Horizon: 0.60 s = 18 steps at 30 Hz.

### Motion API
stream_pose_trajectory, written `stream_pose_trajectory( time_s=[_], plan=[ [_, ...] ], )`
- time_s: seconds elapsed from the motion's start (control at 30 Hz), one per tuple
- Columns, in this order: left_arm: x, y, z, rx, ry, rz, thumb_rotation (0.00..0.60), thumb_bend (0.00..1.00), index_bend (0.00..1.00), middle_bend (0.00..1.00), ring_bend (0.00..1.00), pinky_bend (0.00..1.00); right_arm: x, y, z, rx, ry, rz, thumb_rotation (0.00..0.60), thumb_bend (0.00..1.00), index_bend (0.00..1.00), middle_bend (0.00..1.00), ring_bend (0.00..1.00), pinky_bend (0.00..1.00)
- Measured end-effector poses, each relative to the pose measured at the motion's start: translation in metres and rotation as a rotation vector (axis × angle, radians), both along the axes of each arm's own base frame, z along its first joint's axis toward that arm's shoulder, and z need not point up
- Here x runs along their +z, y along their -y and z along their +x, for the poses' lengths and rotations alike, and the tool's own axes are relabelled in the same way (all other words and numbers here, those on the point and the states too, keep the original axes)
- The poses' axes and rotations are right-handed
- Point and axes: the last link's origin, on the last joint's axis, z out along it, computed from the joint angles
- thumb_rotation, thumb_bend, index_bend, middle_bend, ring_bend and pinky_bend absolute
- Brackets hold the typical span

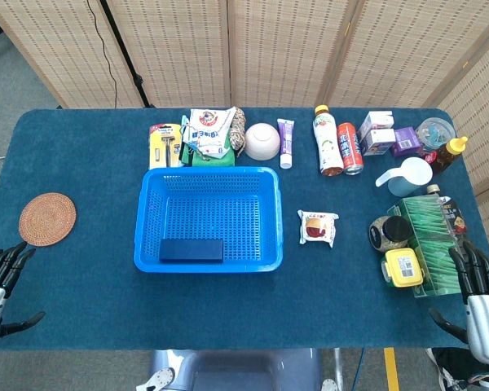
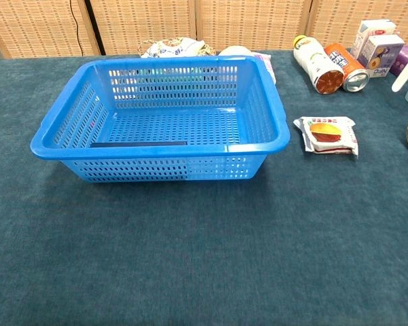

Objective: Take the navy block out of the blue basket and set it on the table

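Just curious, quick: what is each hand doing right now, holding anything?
Left hand: open, fingers apart, holding nothing.
Right hand: open, fingers apart, holding nothing.

Head overhead, chest low — share blue basket (image 1: 208, 218).

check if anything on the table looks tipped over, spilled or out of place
A bottle and a red can lie on their sides behind the snack packet. Nothing looks spilled. The navy block lies flat in the blue basket.
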Motion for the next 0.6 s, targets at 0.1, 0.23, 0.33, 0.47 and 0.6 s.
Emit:
stream_pose_trajectory(
  time_s=[0.1, 0.23, 0.33, 0.47, 0.6],
  plan=[
    [-0.001, 0.0, 0.0, -0.001, -0.002, -0.003, 0.6, 0.0, 0.0, 0.0, 0.0, 0.0, 0.0, 0.0, 0.0, -0.001, -0.004, 0.0, 0.6, 0.0, 0.0, 0.0, 0.0, 0.0],
    [-0.002, 0.0, 0.0, -0.001, -0.005, -0.01, 0.6, 0.0, 0.0, 0.0, 0.0, 0.0, -0.001, 0.0, -0.001, -0.009, -0.007, 0.001, 0.6, 0.0, 0.0, 0.0, 0.0, 0.0],
    [-0.003, -0.002, 0.002, -0.01, -0.003, -0.016, 0.6, 0.0, 0.0, 0.0, 0.0, 0.0, -0.001, 0.001, -0.003, -0.016, -0.007, 0.004, 0.6, 0.0, 0.0, 0.0, 0.0, 0.0],
    [-0.006, -0.01, 0.011, -0.057, 0.01, -0.045, 0.6, 0.0, 0.0, 0.0, 0.0, 0.0, 0.0, 0.003, -0.005, -0.037, -0.006, 0.001, 0.6, 0.0, 0.0, 0.0, 0.0, 0.0],
    [-0.006, -0.024, 0.028, -0.111, 0.016, -0.058, 0.6, 0.0, 0.0, 0.0, 0.0, 0.0, 0.001, 0.008, -0.007, -0.057, -0.001, -0.002, 0.6, 0.0, 0.0, 0.0, 0.0, 0.0]
  ],
)
